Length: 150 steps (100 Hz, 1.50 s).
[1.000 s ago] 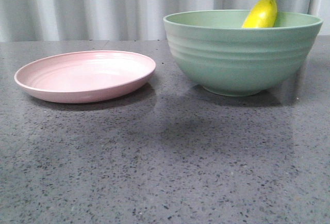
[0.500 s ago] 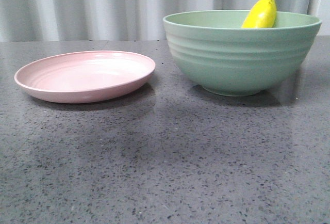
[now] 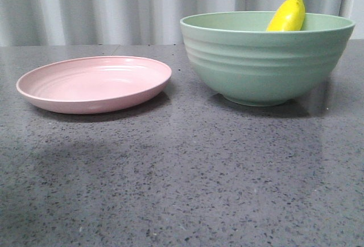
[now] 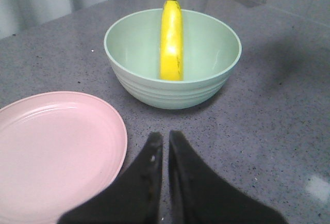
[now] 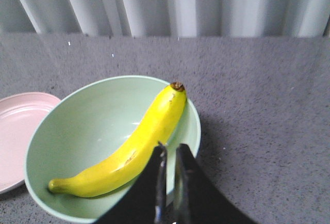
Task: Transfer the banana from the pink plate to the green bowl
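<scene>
Right wrist view, banana (image 5: 135, 149) in green bowl (image 5: 77, 131), below right hand (image 5: 168, 154), fingers nearly together, empty.

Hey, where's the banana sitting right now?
The banana lies inside the green bowl on the right of the front view, leaning on the far wall with its dark end poking above the rim; the pink plate stands bare to the left.

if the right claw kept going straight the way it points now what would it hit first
Most likely the banana lying in the green bowl; the nearly closed right claw points at its middle, though how far above it hangs is unclear.
</scene>
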Tool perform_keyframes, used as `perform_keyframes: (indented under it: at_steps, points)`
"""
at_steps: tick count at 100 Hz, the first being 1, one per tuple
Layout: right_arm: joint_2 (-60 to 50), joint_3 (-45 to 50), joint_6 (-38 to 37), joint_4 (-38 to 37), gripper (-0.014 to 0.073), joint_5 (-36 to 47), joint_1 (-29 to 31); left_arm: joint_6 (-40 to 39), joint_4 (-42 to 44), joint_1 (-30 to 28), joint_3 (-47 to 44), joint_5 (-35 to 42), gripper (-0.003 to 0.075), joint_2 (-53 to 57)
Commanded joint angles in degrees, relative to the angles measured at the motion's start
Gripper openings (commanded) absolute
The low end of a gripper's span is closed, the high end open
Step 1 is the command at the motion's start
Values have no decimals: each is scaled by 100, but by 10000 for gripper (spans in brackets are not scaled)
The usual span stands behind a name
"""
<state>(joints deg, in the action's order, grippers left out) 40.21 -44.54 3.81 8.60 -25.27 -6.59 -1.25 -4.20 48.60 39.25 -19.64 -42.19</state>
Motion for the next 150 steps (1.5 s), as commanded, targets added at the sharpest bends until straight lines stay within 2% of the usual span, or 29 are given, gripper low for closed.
perform_keyframes:
  at_steps: [1,31,61,115,131,141,150]
  points:
    - [-525,219,76,-119,-76,787,37,-58,3,36,-356,941,-19,498]
    - [-2214,1490,76,-240,-76,1356,37,-58,3,36,-1932,1795,-19,1731]
    - [-3394,2149,76,-240,-76,1200,37,-58,-25,36,-2347,1724,-19,2098]
    - [-3495,2149,76,-240,-76,1084,37,-58,-25,36,-2347,1724,-19,2098]
    - [-3495,2149,76,-240,-76,1084,37,-58,-11,18,-2628,1792,-19,2112]
    - [-3495,2149,76,-240,-76,1084,37,-58,-11,-312,-2870,1932,-19,2112]
    - [-3495,2149,76,-240,-76,1084,37,-58,-11,-859,-3137,2239,-19,2171]
